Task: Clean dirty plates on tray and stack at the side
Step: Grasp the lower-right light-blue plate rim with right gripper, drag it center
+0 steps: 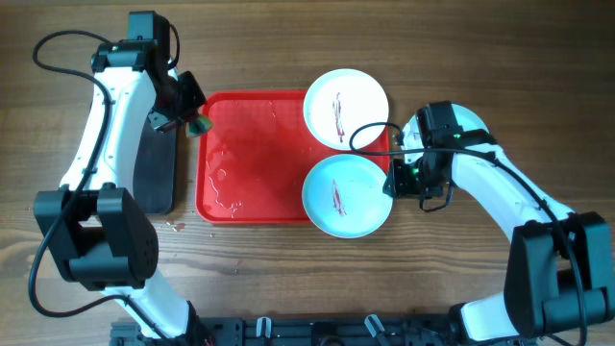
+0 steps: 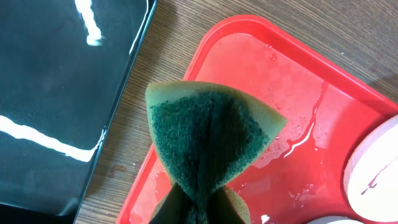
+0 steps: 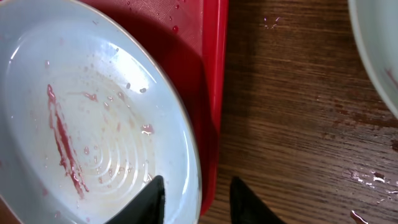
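The red tray [image 1: 250,159] lies mid-table, wet with water. A white plate [image 1: 346,108] overlaps its far right corner. A pale blue plate [image 1: 346,195] with a red smear overlaps its near right corner. A third pale plate [image 1: 473,123] lies on the table, mostly hidden under my right arm; its edge shows in the right wrist view [image 3: 380,50]. My right gripper [image 1: 396,178] [image 3: 196,186] is open, one finger over the blue plate [image 3: 93,124], the other over the table beyond the tray rim [image 3: 214,93]. My left gripper [image 1: 192,120] [image 2: 199,208] is shut on a green and yellow sponge [image 2: 211,143] above the tray's far left corner [image 2: 311,106].
A narrow black tray [image 1: 159,168] [image 2: 56,93] lies left of the red tray, under my left arm. Water drops and reddish spots mark the wood [image 3: 360,177] right of the tray and near its front left corner [image 1: 175,228].
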Available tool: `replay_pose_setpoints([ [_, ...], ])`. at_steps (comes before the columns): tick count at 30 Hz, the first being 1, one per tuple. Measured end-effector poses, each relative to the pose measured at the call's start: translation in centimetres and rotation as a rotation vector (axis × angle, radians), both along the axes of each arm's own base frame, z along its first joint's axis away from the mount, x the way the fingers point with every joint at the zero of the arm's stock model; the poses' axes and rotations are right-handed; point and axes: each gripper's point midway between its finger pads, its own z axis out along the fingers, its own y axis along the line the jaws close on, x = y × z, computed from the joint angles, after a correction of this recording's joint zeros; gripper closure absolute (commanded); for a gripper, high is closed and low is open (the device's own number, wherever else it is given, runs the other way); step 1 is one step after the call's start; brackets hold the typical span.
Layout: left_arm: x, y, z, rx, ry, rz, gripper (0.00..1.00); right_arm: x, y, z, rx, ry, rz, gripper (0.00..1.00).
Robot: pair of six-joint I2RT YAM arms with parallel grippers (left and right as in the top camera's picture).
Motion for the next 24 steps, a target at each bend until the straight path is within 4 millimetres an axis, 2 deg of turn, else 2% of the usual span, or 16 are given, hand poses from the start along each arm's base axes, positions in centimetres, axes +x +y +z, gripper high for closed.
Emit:
replay_pose_setpoints([
  [5,0.0,0.0,0.0,0.0,0.0,0.0,0.96,0.0,1.1,-0.1,-0.009,-0.018,0.03,0.71],
  [6,0.0,0.0,0.0,0.0,0.0,0.0,0.96,-0.1,1.1,-0.1,-0.018,-0.018,0.033,0.74],
  [8,0.0,0.0,0.0,0.0,0.0,0.0,0.96,-0.4,0.9,-0.4,-0.036,-0.011,0.029,0.9],
  [10,0.0,0.0,0.0,0.0,0.0,0.0,0.96,-0.7,0.7,-0.7,-0.045,0.002,0.018,0.95],
  [18,0.0,0.0,0.0,0.0,0.001,0.0,0.96,-1.2,0.8,-0.7,-0.042,0.024,0.009,0.96],
  [19,0.0,0.0,0.0,0.0,0.001,0.0,0.96,-1.2,1.2,-0.6,-0.032,0.024,0.012,0.96],
  [21,0.0,0.0,0.0,0.0,0.0,0.0,0.96,-0.8,3.5,-0.2,-0.002,-0.005,0.021,0.96],
  [24,0.0,0.0,0.0,0.0,0.001,0.0,0.96,0.4,8.2,0.5,0.03,-0.097,-0.02,0.96],
])
